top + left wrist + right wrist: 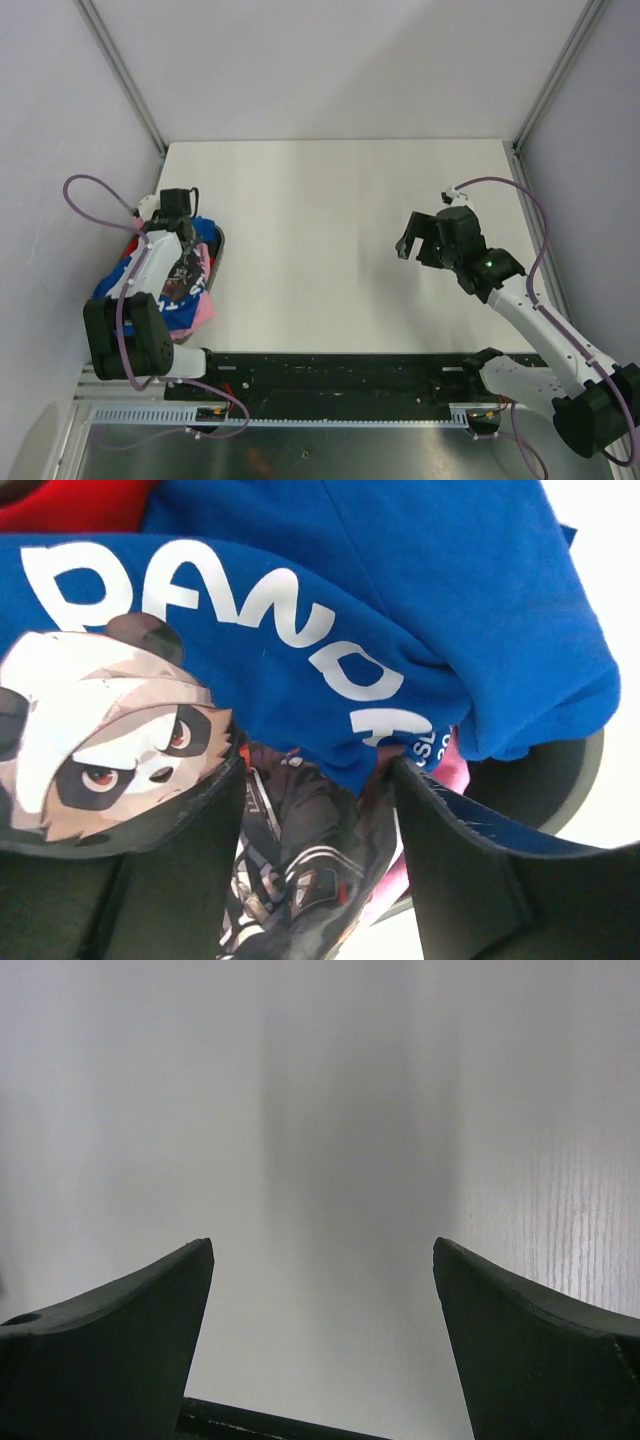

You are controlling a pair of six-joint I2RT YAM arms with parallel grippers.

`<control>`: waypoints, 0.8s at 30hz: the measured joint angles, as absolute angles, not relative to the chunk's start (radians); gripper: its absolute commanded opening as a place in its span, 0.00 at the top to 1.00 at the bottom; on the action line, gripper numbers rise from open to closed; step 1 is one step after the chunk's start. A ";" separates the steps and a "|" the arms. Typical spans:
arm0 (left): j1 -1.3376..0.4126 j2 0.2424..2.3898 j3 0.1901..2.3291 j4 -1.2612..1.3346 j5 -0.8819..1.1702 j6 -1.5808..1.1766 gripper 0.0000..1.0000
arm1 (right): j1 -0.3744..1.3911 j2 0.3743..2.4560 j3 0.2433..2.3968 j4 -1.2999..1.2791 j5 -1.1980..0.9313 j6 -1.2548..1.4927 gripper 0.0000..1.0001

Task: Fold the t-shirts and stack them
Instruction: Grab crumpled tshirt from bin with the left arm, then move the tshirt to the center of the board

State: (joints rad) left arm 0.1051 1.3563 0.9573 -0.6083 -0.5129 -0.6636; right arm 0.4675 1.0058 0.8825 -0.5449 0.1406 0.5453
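Note:
The t-shirts lie in a crumpled pile at the table's left edge. Uppermost is the royal blue t-shirt (420,590) (205,226) with white lettering and a panda graphic (100,740). A red one (70,505) shows at the top left corner, and a pink one (447,770) (204,306) peeks out below the blue hem. My left gripper (320,780) (183,258) is down in the pile, open, its fingers (180,880) on either side of a dark printed fold (300,850). My right gripper (322,1250) (410,242) hangs open above bare table, holding nothing.
A dark basket (217,248) (545,780) holds the pile. The white table (330,220) (320,1110) stretches between the arms, with grey walls round it. A black rail (330,372) runs along the near edge by the arm bases.

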 measured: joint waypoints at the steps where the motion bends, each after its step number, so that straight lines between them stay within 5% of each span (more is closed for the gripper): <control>1: 0.108 1.369 0.957 -0.608 -0.512 -0.674 0.59 | 0.467 1.006 0.881 -0.545 0.138 0.545 0.05; 4: 0.110 1.382 0.957 -0.607 -0.511 -0.691 0.92 | 0.467 1.006 0.881 -0.545 0.133 0.545 0.05; 6: 0.111 1.369 0.957 -0.606 -0.514 -0.689 0.98 | 0.467 1.005 0.881 -0.545 0.133 0.545 0.05; 24: 0.001 0.905 1.204 -0.638 -0.485 -0.512 1.00 | 0.467 1.005 0.881 -0.524 0.108 0.545 0.06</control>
